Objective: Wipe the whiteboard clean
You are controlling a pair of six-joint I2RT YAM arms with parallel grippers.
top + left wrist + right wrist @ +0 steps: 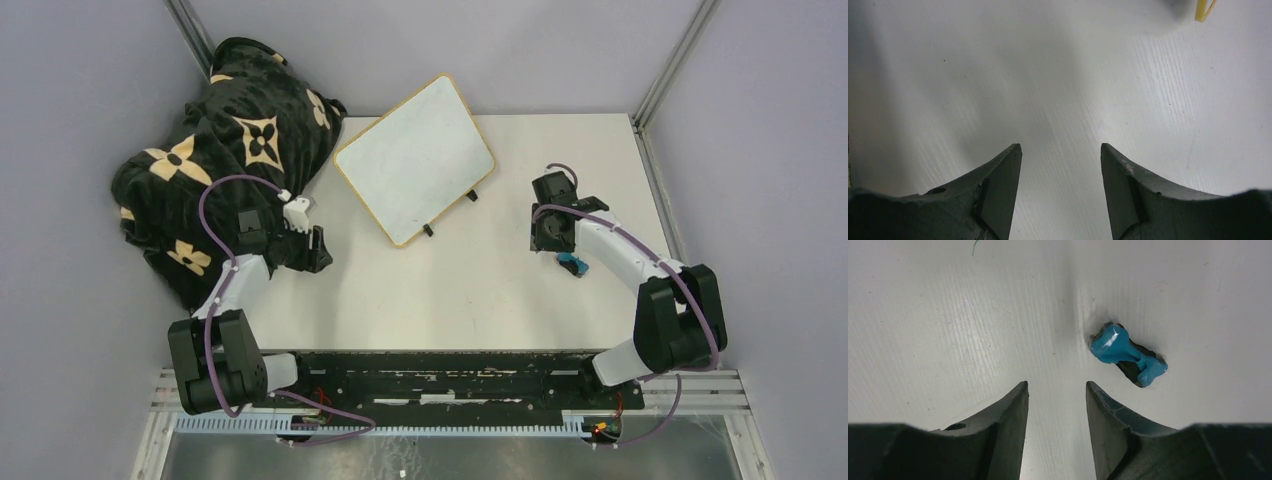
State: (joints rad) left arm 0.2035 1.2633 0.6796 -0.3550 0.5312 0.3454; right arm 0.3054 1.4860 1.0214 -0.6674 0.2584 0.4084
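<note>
The whiteboard [415, 160] sits toward the far middle of the white table [450, 300], turned at an angle, with its two small black feet [430, 230] on the edge facing the arms. Its far corner shows against the back wall above the line of the table's far edge, so the board leans back rather than lying flat. Its face looks white with faint grey smudging. Its left corner comes just beside a black blanket with tan flower motifs [240, 130] heaped in the far-left corner. Whether the two touch is unclear.

A broad bare stretch of table runs between the two arms and from the board's footed edge to the near rail. On the right, bare table runs from the board to the right gripper.

The left gripper [1060, 147] hangs released at the blanket's near-right fringe, jaws spread with only table between them. At the top right of its wrist view is a blurred yellowish sliver [1205, 10], too cropped to name.

The right gripper [1057, 385] is also released, nothing between its jaws. A small blue eraser [1125, 355] with a dark underside lies on the table just beyond its right finger — outside the gap. From above, the arm partly covers it.
</note>
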